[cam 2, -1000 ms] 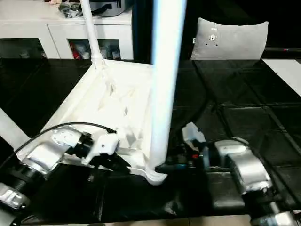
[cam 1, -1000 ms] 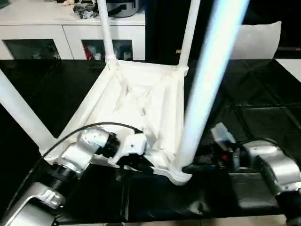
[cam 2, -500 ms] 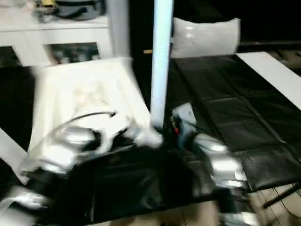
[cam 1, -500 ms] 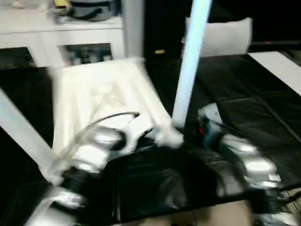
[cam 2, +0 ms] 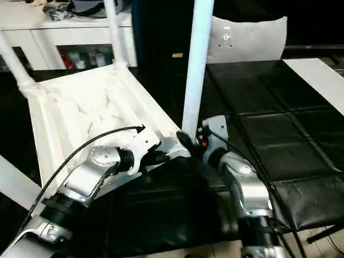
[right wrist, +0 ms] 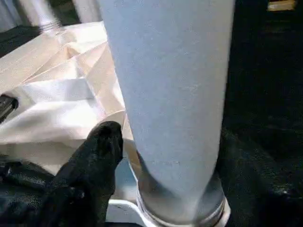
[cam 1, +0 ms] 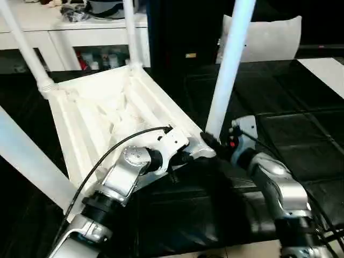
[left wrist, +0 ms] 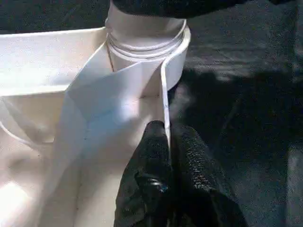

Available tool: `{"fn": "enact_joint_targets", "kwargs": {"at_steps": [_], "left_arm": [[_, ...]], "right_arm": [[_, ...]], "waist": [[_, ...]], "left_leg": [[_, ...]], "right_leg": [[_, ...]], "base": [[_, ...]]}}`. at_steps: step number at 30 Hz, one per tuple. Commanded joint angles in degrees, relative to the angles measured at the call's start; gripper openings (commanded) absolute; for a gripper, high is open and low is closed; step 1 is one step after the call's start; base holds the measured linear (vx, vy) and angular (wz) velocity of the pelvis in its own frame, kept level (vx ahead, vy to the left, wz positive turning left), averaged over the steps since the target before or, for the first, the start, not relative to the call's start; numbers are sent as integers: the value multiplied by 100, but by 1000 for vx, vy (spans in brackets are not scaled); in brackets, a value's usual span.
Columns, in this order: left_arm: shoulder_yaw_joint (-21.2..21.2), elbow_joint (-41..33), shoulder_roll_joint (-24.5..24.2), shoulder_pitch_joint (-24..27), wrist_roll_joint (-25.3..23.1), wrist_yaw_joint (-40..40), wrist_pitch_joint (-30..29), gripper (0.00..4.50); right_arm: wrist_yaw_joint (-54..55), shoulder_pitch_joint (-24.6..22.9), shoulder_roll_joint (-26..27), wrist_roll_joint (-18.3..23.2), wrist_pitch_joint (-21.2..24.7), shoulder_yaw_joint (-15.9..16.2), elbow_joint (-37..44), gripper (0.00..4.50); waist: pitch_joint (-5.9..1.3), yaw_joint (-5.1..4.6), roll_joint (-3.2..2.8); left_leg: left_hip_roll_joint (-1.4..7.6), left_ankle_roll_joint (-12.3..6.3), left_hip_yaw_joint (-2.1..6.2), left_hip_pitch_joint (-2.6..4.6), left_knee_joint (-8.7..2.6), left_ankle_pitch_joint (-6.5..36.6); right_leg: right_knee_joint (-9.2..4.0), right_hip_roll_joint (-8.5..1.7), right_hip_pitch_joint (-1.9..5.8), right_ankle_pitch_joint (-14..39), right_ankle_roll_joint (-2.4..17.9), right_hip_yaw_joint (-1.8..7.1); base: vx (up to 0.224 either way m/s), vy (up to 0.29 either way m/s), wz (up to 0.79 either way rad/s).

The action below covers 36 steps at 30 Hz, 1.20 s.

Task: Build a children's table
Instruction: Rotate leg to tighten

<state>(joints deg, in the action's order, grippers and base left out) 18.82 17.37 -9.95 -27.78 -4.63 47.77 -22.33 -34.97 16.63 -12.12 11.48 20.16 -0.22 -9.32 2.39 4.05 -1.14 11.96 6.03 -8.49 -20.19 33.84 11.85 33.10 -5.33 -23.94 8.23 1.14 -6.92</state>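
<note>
Tabletop [cam 1: 102,115] lies upside down on the black mat [cam 1: 301,145], ribbed underside up, legs standing in the corner sockets. Left gripper [left wrist: 166,142] fingers pinched together on the thin side wall of the tabletop right by the near corner socket. Right gripper [cam 1: 210,142] at the base of the near leg [cam 1: 228,64], one black finger [right wrist: 102,146] beside it; can't tell if it's clamped or apart.

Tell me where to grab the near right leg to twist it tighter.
Take the leg low, just above its socket, coming level from the right, where the right gripper already sits. The tube stands upright. The left gripper pinches the tabletop rim on the other side, so that approach looks blocked.
</note>
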Motion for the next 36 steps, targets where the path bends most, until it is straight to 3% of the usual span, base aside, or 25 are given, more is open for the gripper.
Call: {"fn": "enact_joint_targets", "kwargs": {"at_steps": [1, 6, 7, 8, 11, 17, 20, 21, 26, 36], "left_arm": [[130, -371, 18, -84, 179, 305, 343, 0], [165, -416, -359, -49, 319, 867, 601, 0], [170, -422, -385, -47, 329, 908, 618, 0], [199, -468, -536, -25, 394, 1160, 723, 0], [234, -531, -704, 18, 474, 1457, 837, 0], [498, -548, -1291, 118, 588, 2427, 1348, 0], [579, -523, -1433, 101, 602, 2683, 1475, 0], [637, -505, -1525, 72, 605, 2886, 1562, 0], [703, -446, -1606, -12, 645, 3187, 1702, 0], [739, -283, -1553, -127, 647, 3305, 1884, 0]], "right_arm": [[-476, -44, -134, 127, -126, 157, 194, 365], [-1998, -147, -1077, 342, -362, 194, 270, 401], [-2070, -145, -1122, 363, -363, 191, 266, 408], [-2456, -131, -1371, 475, -340, 172, 245, 426], [-2769, -91, -1589, 569, -309, 195, 219, 447], [-3740, 41, -2058, 769, -297, 404, 163, 447], [-4037, 53, -2171, 716, -433, 545, 169, 447], [-4278, 57, -2231, 737, -459, 650, 185, 447], [-4562, 107, -2204, 875, -427, 729, 155, 447], [-4860, 197, -2085, 990, -316, 944, 5, 373]], "waist": [[-370, 19, 26], [-371, 135, 36], [-369, 128, 78], [-377, 156, 66], [-380, 175, 66], [-387, 235, 77], [-368, 275, 68], [-363, 283, 95], [-370, 346, 84], [-389, 356, 102]], "left_leg": [[58, -461, -80, -43, -368, 807], [77, -543, -89, -22, -357, 833], [72, -563, -94, -36, -355, 821], [76, -602, -81, -42, -352, 744], [89, -629, -85, -37, -345, 641], [112, -641, -92, -18, -348, 659], [111, -576, -104, 6, -352, 770], [111, -558, -103, 0, -360, 832], [123, -522, -101, 10, -361, 790], [113, -488, -103, -19, -349, 650]], "right_leg": [[-402, -268, 428, 1799, 806, 264], [-390, -266, 413, 1798, 815, 281], [-388, -262, 422, 1786, 817, 280], [-363, -270, 433, 1748, 839, 279], [-346, -273, 417, 1660, 918, 284], [-321, -273, 408, 1591, 1003, 294], [-343, -276, 387, 1765, 980, 293], [-353, -278, 398, 1888, 935, 288], [-349, -291, 387, 1969, 893, 301], [-321, -279, 402, 1850, 889, 293]], "base": [[0, 0, 0], [0, 0, 0], [0, 0, 0], [0, 0, 0], [0, 0, 0], [0, 0, 0], [0, 0, 0], [0, 0, 0], [0, 0, 0], [0, 0, 0]]}}
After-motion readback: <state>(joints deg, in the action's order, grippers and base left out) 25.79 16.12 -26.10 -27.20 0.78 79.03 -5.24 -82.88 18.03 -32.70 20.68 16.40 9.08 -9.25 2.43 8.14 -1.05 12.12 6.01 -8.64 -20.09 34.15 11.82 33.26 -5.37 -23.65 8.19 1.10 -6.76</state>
